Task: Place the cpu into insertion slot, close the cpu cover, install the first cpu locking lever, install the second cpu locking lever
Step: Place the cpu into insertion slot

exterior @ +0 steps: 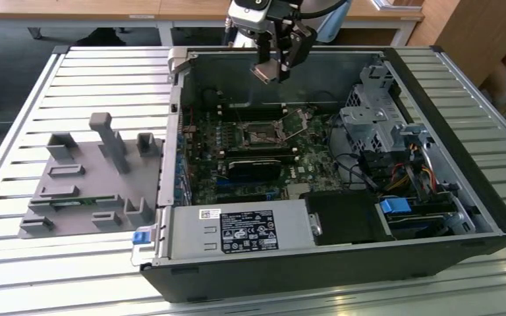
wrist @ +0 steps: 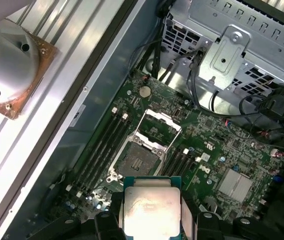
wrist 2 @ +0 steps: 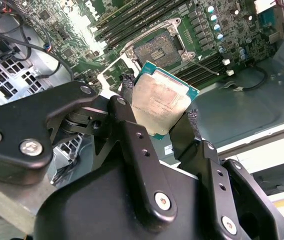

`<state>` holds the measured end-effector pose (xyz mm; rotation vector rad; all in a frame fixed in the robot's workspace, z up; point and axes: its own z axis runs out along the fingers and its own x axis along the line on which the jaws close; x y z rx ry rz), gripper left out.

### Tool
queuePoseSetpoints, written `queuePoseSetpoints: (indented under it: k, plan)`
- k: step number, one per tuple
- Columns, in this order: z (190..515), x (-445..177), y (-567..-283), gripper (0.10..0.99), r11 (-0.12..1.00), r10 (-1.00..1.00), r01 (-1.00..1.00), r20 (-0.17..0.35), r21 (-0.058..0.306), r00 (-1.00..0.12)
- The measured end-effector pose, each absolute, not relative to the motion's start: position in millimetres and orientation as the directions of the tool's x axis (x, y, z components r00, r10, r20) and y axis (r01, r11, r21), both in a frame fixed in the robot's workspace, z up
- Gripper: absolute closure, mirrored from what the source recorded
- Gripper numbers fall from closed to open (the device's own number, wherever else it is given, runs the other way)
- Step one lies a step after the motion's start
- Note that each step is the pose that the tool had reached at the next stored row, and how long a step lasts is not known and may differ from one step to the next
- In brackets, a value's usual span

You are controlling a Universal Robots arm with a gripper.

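1. The gripper (exterior: 276,66) hangs over the far part of the open computer case (exterior: 323,270). Its 2 black fingers (wrist 2: 129,122) are closed partway onto the cpu (wrist 2: 161,102), with 1 finger on each of 2 opposite edges.
2. The cpu sits tilted between the fingertips. Its dull silver face is turned toward the second wrist view, and its green edge shows around the face.
3. The insertion slot (wrist: 139,162) lies on the green circuit board (exterior: 310,168) below the cpu and well apart from it, with its dark contact field showing.
4. The cpu cover (wrist: 161,116) stands swung up off the slot, on the side toward the metal drive cage (wrist: 231,45).
5. Long black memory slots (wrist: 102,145) run along both sides of the slot.
6. A grey fixture (exterior: 86,184) rests on the slatted table (exterior: 24,263), at the exterior view's left of the case.
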<state>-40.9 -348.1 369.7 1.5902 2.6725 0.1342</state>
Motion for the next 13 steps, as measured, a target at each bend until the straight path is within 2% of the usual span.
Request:
queuePoseSetpoints:
  k: [13]
  plan:
    - [369.6, -40.9, -348.1, 0.545, 0.440, 0.896, 0.894, 0.019, 0.089, -0.443]
